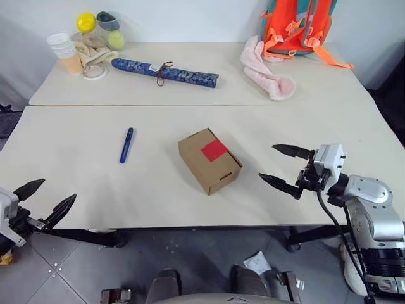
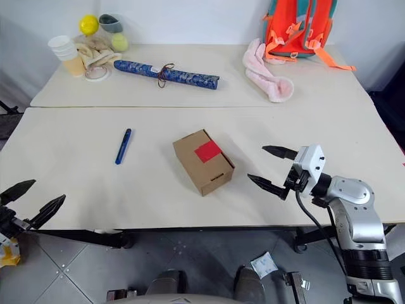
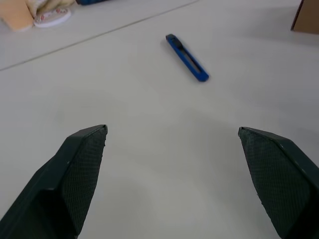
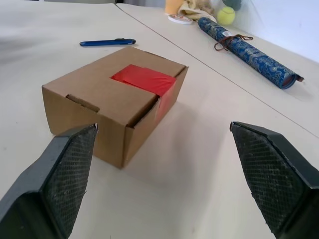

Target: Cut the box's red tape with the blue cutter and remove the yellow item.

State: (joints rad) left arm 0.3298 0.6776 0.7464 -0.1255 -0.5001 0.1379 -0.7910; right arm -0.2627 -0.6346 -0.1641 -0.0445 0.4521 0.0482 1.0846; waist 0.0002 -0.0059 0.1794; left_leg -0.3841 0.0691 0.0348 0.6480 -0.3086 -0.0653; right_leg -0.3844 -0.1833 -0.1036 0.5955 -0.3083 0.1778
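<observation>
Pale table (image 1: 95,190): the box (image 1: 209,160) with red tape (image 1: 214,150) sits just ahead of the right gripper (image 1: 285,167), fingers spread. Blue cutter (image 1: 126,145) lies beyond the left gripper (image 1: 44,199), also wide apart.

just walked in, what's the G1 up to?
Nothing is held yet. The box sits shut on the table, the red tape uncut across its lid. The blue cutter lies untouched to the box's left. The left claw is open at the table's near edge; the right claw is open beside the box.
</observation>
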